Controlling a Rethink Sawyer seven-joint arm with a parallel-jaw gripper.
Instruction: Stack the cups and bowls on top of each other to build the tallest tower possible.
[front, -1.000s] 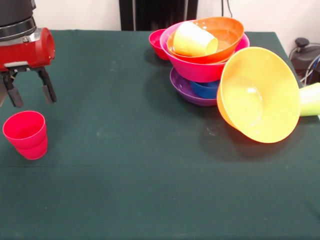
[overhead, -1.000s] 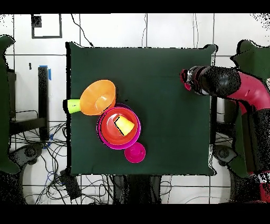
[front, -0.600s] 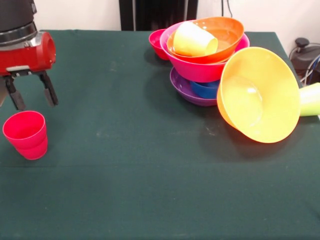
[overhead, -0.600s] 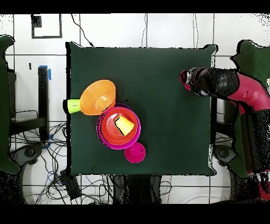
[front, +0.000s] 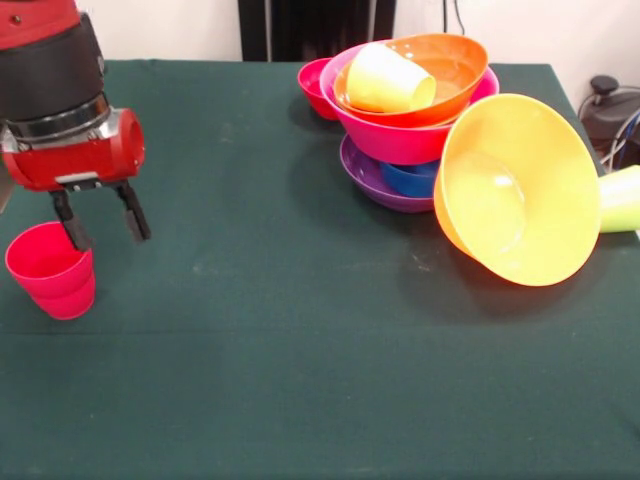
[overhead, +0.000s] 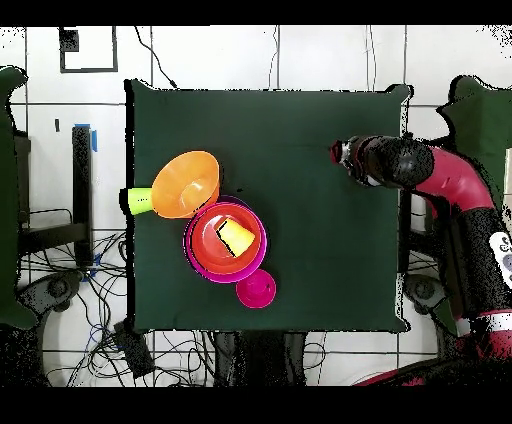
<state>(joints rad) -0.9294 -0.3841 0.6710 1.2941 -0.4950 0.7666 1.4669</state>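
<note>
We see the tower (front: 410, 120) at the far right part of the green table (front: 280, 330) in the front view: a purple bowl (front: 375, 185) lowest, a blue bowl (front: 412, 178) inside it, a large pink bowl (front: 400, 135) resting on those, a red-orange bowl (front: 450, 70) nested in the pink one, and a yellow cup (front: 388, 80) lying on its side in the red-orange bowl. A small red bowl (front: 315, 85) sits on the cloth just behind the pile, touching or nearly touching the pink bowl. The light orange bowl (front: 520, 190) is tipped on its side just beside the tower, its opening facing the camera, and we cannot tell whether it leans on the pile. A lime green cup (front: 620, 198) lies on its side behind that bowl, partly hidden by it

Well apart from all this, at the other side of the table, the red cup (front: 50, 270) stands upright with its mouth up. The gripper (front: 100, 218) hangs just beside and above it, toward the tower's side; its 2 dark fingers (front: 132, 212) are spread apart and hold nothing, and 1 of them overlaps the cup's rim in the front view, though we cannot tell if it touches. In the overhead view the arm (overhead: 430, 175) covers the cup
</note>
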